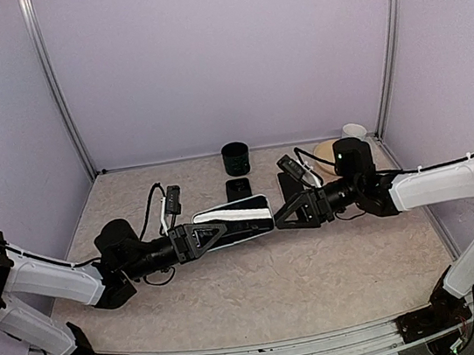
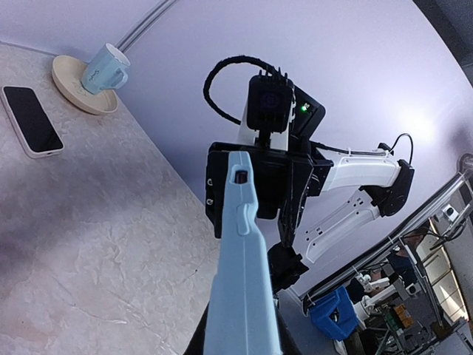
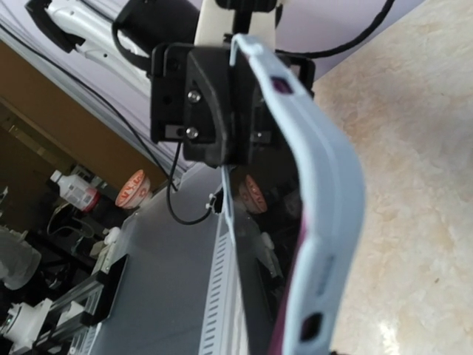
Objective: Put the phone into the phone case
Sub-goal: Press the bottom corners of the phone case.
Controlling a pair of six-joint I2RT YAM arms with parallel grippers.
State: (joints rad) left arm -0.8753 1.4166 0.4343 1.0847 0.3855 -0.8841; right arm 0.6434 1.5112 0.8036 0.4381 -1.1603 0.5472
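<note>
The light blue phone case [image 1: 238,215] hangs above the table's middle, between both arms. My left gripper [image 1: 216,231] is shut on its left end; in the left wrist view the case [image 2: 240,281] runs edge-on away from the jaws. My right gripper [image 1: 282,213] is open at the case's right end, its black fingers [image 2: 218,192] standing on either side of the tip. In the right wrist view the case [image 3: 332,185] bows outward. The phone [image 3: 270,244] shows as a dark glossy screen lying inside it, with a magenta strip along the edge.
A second handset [image 2: 29,120] lies flat on the table behind the right gripper. A beige plate [image 2: 70,92] with a pale cup [image 2: 103,66] sits at the back right corner. A black cylinder [image 1: 236,157] and a small black item [image 1: 238,188] stand at the back centre.
</note>
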